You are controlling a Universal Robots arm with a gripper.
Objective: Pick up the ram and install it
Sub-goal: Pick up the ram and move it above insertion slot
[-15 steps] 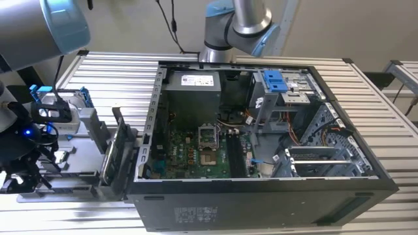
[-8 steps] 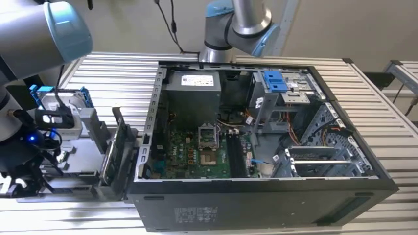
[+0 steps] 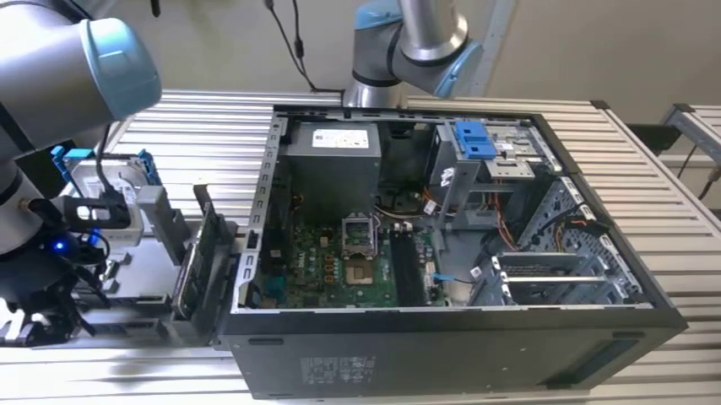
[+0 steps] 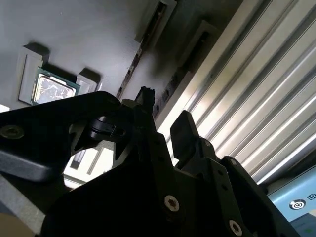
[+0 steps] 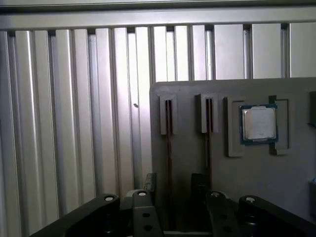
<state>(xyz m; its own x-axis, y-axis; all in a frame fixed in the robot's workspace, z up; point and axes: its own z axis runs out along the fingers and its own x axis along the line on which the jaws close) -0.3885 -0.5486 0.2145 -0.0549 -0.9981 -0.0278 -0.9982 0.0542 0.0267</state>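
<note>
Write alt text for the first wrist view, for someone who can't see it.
An open pincer sits astride a dark ram stick slotted edgewise in a grey holder, with a CPU chip nearby, on a ribbed metal table.

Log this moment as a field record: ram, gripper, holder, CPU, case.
ram: edge-on in a slot of the grey holder, not lifted
gripper: open, fingers either side of the ram
second ram stick: neighbouring slot
CPU chip: in its holder recess
computer case: open, on the slatted table
</note>
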